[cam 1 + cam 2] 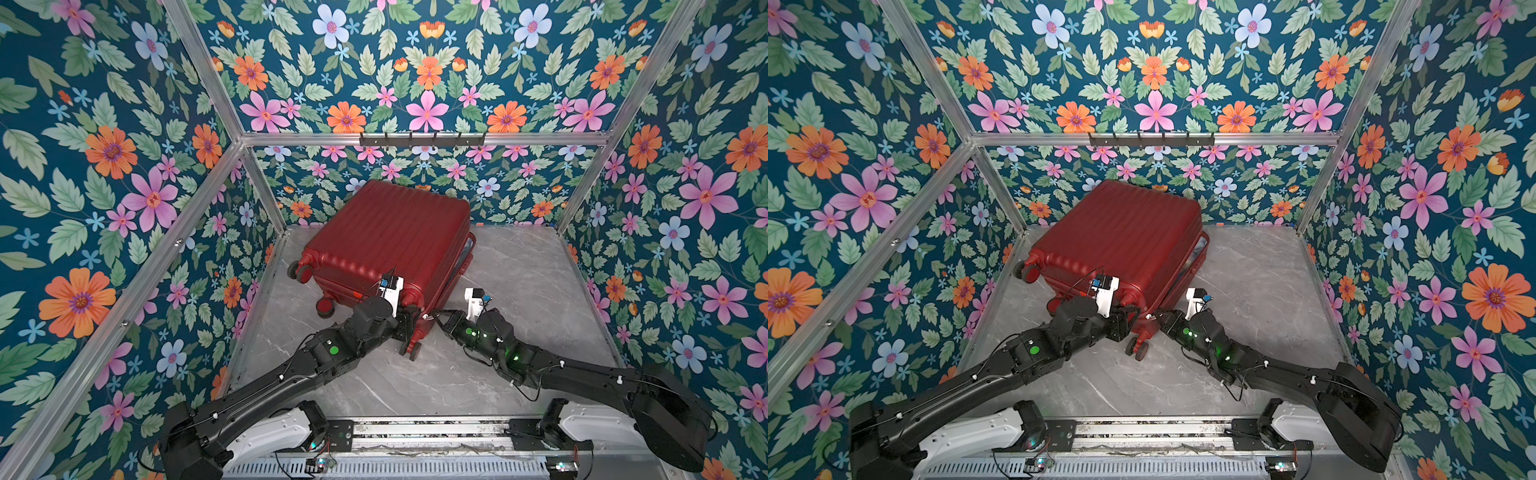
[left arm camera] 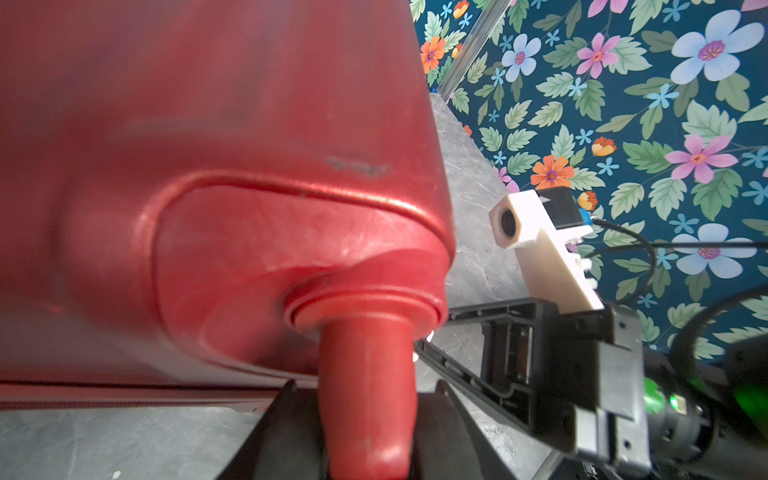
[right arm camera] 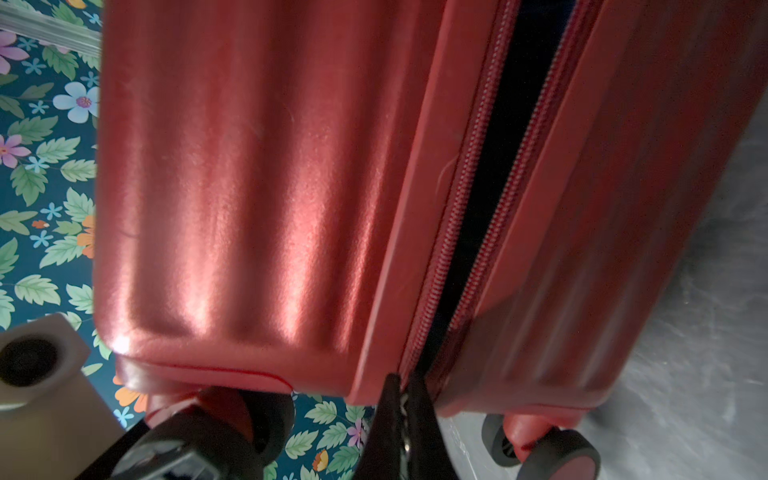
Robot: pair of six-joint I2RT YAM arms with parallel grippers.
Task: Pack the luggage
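Suitcase [image 1: 386, 237] lying on tabletop [image 1: 540, 291], wheel end toward arms, long axis running away from them. Open zipper seam [image 3: 478, 208] stretches straight away from right hand [image 3: 401, 399], which is pinched shut at its near end. Left hand [image 2: 365, 415] sits just beside, half-wide, clamping wheel stem [image 2: 365, 353].

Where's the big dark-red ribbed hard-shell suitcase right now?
In both top views the suitcase lies on the grey tabletop, left of centre, near the floral back wall.
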